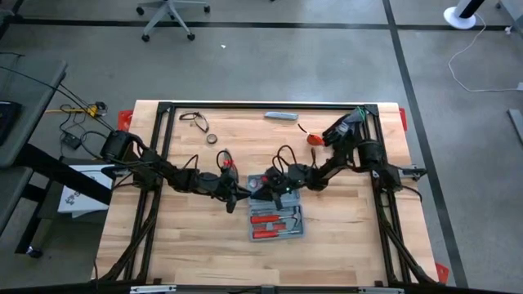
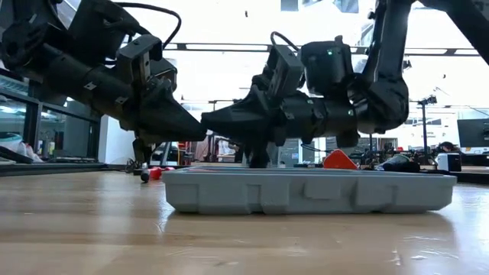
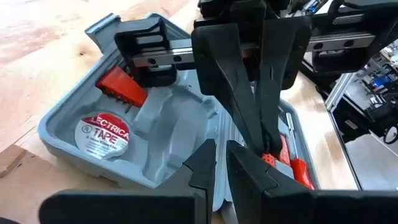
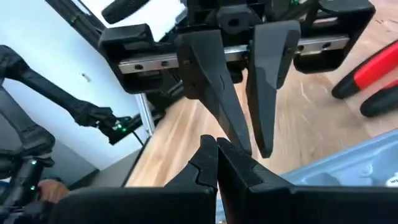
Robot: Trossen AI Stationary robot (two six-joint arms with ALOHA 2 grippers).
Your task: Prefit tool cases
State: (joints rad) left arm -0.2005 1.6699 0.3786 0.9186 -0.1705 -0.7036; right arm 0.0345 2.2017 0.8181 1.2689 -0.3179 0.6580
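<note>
From above we see the tool case [image 1: 276, 216] lying open mid-counter [image 1: 180, 245], left claw [image 1: 243, 195] and right claw [image 1: 272, 190] meeting at its far end. At counter level both hang over the case (nothing gripped). The wrist views show both claws clenched, empty.

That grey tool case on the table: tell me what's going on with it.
The tool case lies open and flat mid-table, with red-handled tools in its slots and a roll of electrical tape in one pocket. Both arms have reached in over its far end and meet there tip to tip. The left claw is nearly shut and the right claw is shut; neither visibly holds anything. Black glasses and a slim grey bar lie near the table's far edge.
</note>
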